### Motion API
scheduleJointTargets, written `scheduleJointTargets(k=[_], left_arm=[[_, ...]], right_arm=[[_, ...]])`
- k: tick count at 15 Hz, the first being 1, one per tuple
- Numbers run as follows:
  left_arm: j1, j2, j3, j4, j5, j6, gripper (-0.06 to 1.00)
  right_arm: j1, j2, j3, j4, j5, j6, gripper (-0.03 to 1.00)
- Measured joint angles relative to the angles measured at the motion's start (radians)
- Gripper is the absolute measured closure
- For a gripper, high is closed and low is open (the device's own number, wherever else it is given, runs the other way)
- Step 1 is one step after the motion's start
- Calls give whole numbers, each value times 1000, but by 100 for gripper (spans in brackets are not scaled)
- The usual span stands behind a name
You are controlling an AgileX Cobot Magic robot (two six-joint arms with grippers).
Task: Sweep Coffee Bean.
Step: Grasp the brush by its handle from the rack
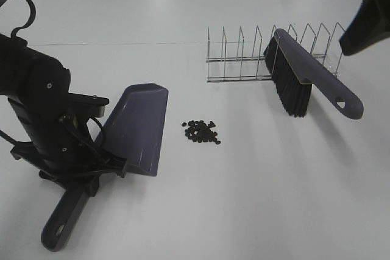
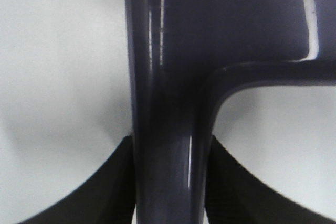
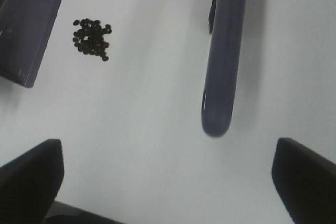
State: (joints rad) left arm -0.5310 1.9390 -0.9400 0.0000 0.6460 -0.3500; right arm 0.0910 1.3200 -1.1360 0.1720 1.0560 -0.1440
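The coffee bean pile (image 1: 201, 131), a small cluster of tiny dark oval beans, lies on the plain white table (image 1: 244, 211) of a bare, pale workspace. It sits just beside the long edge of the purple plastic dustpan (image 1: 141, 127) and well ahead of the left gripper (image 1: 91, 178), whose black fingers pinch the dustpan's handle. Farther off, a purple-backed brush with black bristles (image 1: 311, 80) rests against a thin wire rack (image 1: 244, 59), with the dark right arm (image 1: 368, 16) at the frame's edge near it. Only the left wrist view shows the grip closely: the fingers (image 2: 105, 203) press on either side of the dustpan (image 2: 173, 77) handle. The right wrist view shows the right gripper (image 3: 168, 182) with fingers spread wide, holding nothing. The brush (image 3: 221, 51) handle's end lies ahead between them, while the beans (image 3: 92, 38) and a dustpan (image 3: 29, 19) corner lie ahead toward one finger.
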Motion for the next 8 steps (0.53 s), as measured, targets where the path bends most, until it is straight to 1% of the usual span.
scheduleJointTargets(k=[1,3,5,6,8], left_arm=[[0,0,0,0,1,-1,62],[0,0,0,0,1,-1,62],[0,0,0,0,4,-1,62],[0,0,0,0,4,-1,62],[0,0,-3,0,8,-1,62]], right_arm=[[0,197,-145,4,-34,-60,-1],[0,364,-276,8,-46,-61,-1],[0,541,-417,6,-23,-52,-1],[0,575,-452,6,-16,-51,-1],[0,736,-573,5,44,-48,-1]])
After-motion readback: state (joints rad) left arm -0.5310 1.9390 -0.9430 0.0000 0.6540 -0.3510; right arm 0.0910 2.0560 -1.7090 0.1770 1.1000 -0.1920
